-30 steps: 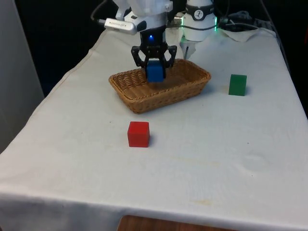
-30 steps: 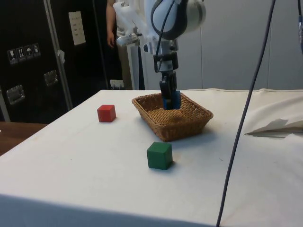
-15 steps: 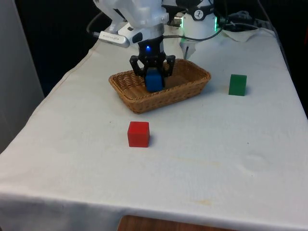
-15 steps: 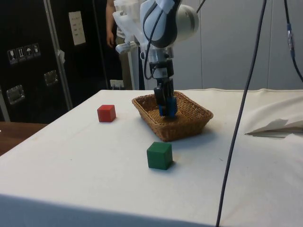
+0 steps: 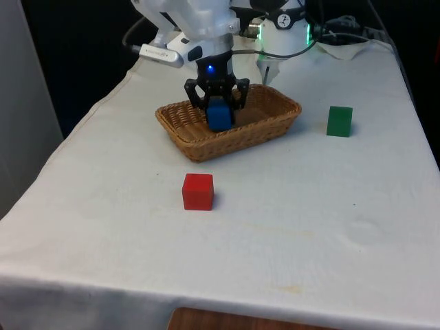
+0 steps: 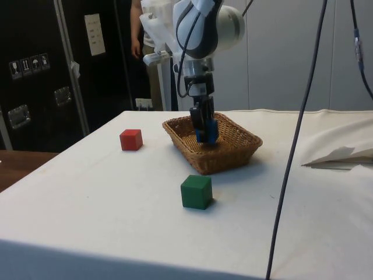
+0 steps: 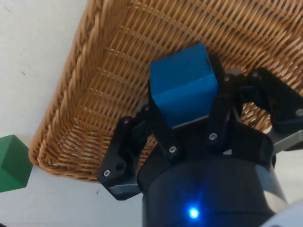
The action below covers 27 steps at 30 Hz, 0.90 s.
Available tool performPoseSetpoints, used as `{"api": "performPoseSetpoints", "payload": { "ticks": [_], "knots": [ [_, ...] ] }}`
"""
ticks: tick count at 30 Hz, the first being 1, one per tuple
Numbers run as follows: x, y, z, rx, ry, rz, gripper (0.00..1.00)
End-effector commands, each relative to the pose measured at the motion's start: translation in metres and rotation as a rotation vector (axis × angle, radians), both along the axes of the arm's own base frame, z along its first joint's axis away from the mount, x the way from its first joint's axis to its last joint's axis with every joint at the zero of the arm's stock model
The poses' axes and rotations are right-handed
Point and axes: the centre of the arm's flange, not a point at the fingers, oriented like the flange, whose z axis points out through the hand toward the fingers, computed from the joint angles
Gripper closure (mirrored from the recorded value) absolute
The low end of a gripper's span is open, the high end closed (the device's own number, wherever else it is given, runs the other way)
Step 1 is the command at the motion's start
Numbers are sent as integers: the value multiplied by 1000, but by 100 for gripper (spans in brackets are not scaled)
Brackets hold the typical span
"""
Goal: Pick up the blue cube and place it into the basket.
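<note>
White-clothed table [image 5: 309, 227] before black curtains, dark cabinets at its side. Fingers [image 7: 161, 130] clamp the blue cube [image 5: 218, 114] low inside the basket [image 5: 265, 127] (wicker, near the far end). Red cube [image 5: 198, 191] and green cube [image 5: 339, 121] stand apart; the near cloth lies open.

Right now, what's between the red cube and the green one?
Front view: bare cloth between red cube and green cube; the basket sits just behind that line.
</note>
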Motion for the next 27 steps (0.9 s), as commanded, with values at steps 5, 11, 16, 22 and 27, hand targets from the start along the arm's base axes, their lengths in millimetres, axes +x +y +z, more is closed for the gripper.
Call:
{"api": "performPoseSetpoints", "payload": {
  "ticks": [5, 11, 16, 22, 27],
  "knots": [
    [-3, -1, 0, 2, 1, 0, 100],
    [-4, 0, -1, 1, 4, 1, 100],
    [-3, -1, -1, 1, 4, -1, 93],
    [-3, 0, -1, 1, 5, 0, 31],
    [-3, 0, -2, 1, 6, 0, 0]
  ]
}}
